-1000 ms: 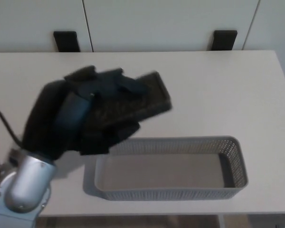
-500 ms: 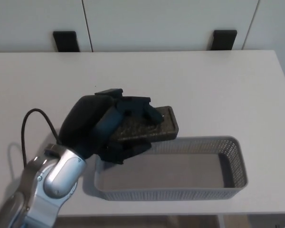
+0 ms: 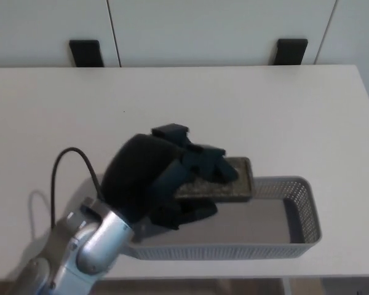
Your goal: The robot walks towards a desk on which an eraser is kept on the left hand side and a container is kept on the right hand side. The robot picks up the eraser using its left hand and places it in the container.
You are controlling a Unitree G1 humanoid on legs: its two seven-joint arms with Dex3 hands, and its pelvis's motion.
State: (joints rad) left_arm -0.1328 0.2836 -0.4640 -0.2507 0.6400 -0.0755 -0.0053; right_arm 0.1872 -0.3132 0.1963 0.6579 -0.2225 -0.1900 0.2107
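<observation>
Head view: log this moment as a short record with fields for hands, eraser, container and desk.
left hand: shut on the eraser, above the container's left half
right hand: not in view
eraser: dark block, held clear of the container floor, one end sticking out toward the right
container: grey mesh tray, floor bare, near the desk's front edge
desk: white

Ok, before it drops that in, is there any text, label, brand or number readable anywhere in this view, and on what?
None: no text can be read in the head view.
Eraser, held in the left hand: dark, speckled face, no lettering visible.
Container: plain grey mesh, no label.
Desk: blank white top.
</observation>
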